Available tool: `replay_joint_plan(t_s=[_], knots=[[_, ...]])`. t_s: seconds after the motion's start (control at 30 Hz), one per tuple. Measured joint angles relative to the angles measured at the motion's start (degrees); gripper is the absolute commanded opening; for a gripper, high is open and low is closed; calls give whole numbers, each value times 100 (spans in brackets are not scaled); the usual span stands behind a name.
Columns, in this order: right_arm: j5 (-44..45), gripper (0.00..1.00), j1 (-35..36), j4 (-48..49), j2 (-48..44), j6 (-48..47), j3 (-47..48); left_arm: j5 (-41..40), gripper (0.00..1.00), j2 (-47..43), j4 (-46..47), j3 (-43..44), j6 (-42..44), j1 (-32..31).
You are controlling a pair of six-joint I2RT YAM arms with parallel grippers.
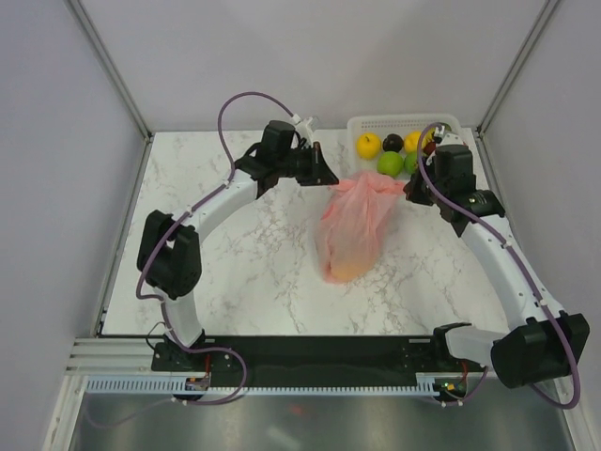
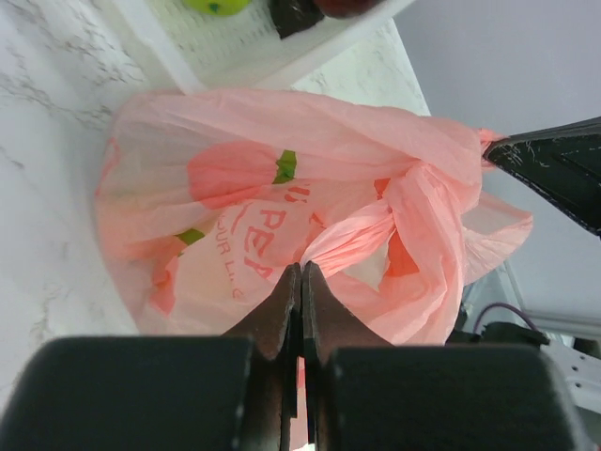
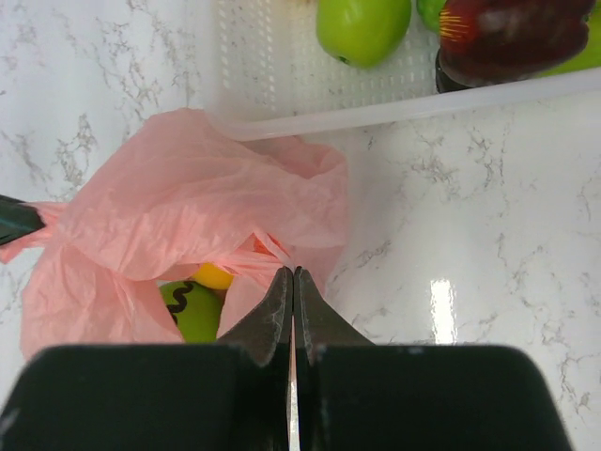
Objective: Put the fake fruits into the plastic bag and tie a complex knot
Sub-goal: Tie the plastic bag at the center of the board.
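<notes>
1. counter [image 1: 244,272]: white, marbled; carries everything listed.
2. plastic bag [image 1: 352,230]: pink, mid-counter, slumped with its mouth toward the far side. Green and yellow fake fruits [image 3: 192,310] show inside.
3. left gripper [image 2: 300,270]: jaws closed on a twisted strip at the bag's mouth.
4. right gripper [image 3: 293,274]: jaws closed on the opposite rim.
5. basket [image 1: 362,122]: far right, just beyond the bag; several fruits in it, not yet bagged.

Handling, as judged: hold both pinches firm and pull evenly and low. The thin film may slip or tear, and a lopsided pull could tip the bag and spill its load.
</notes>
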Motion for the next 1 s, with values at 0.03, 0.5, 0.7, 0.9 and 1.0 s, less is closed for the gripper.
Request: replay_joint_plan(t_s=[0.03, 0.5, 0.7, 0.9, 1.0], knots=[[96, 0, 20, 9, 46, 0, 0, -170, 2, -79, -74, 0, 61, -11], [1228, 0, -63, 918, 647, 249, -1058, -1419, 2, -409, -254, -894, 444, 181], [1047, 0, -376, 1445, 673, 479, -1851, -1224, 2, -407, 107, -1755, 251, 625], [870, 0, -428, 1875, 210, 501, -2199, -1196, 2, -664, 715, -2146, 221, 667], [824, 36, -431, 2052, -46, 529, -2199, -1351, 20, -1047, 1014, -2444, 219, 664]])
